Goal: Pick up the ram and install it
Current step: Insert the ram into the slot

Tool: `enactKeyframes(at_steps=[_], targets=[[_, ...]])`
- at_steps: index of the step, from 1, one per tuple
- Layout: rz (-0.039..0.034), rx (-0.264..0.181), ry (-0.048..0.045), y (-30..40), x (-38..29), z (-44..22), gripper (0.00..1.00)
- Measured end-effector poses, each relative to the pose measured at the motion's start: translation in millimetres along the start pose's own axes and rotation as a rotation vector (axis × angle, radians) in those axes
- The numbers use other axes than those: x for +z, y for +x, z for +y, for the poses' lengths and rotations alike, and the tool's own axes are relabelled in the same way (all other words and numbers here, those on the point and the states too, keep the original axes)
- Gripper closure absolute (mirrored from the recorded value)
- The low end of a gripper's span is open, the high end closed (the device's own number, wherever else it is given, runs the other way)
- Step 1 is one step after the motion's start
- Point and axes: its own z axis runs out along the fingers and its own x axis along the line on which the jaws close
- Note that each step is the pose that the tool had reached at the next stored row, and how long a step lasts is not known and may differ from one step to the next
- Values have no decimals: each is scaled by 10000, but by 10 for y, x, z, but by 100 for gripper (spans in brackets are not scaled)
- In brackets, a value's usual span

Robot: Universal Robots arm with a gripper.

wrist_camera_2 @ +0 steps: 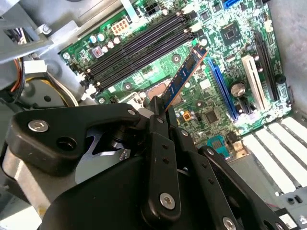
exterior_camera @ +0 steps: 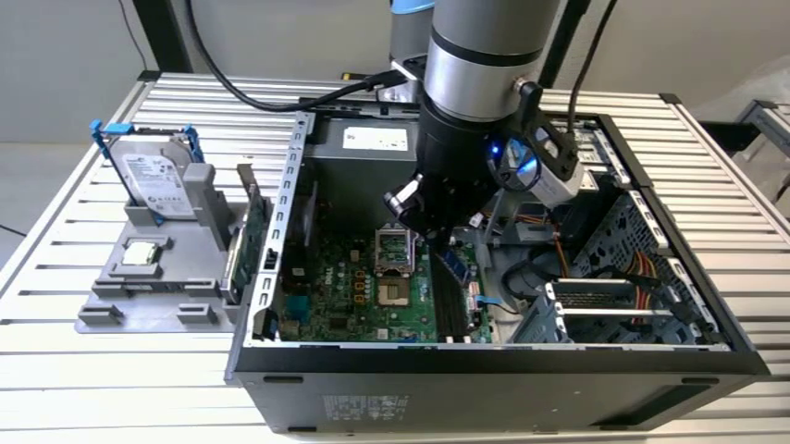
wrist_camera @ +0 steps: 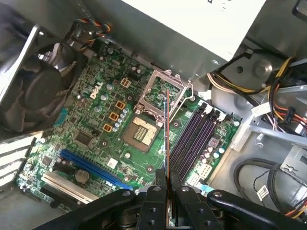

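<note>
My gripper (wrist_camera_2: 160, 109) is shut on the ram (wrist_camera_2: 184, 75), a narrow blue-green stick with black chips that juts out from the fingertips. In the first wrist view the ram (wrist_camera: 166, 134) shows edge-on as a thin line rising from the gripper (wrist_camera: 166, 181). It hangs above the green motherboard (wrist_camera: 100, 120), between the open processor socket (wrist_camera: 143, 132) and the row of black memory slots (wrist_camera: 192, 139), and it touches no slot. The slots (wrist_camera_2: 139, 45) lie beside the ram. In the exterior view the gripper (exterior_camera: 423, 231) is down inside the open computer case (exterior_camera: 494, 370).
A grey hard drive in a blue frame (exterior_camera: 154, 180) stands on a grey stand on the exterior view's left, outside the case. A green card (exterior_camera: 253, 245) leans by the case wall. Orange and yellow cables (exterior_camera: 617, 273) and a drive cage crowd the case's right side.
</note>
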Motion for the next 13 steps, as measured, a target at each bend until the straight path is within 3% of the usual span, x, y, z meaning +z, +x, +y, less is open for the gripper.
enactKeyframes(at_steps=[13], targets=[[13,1413,-3,-4,2,0,100]])
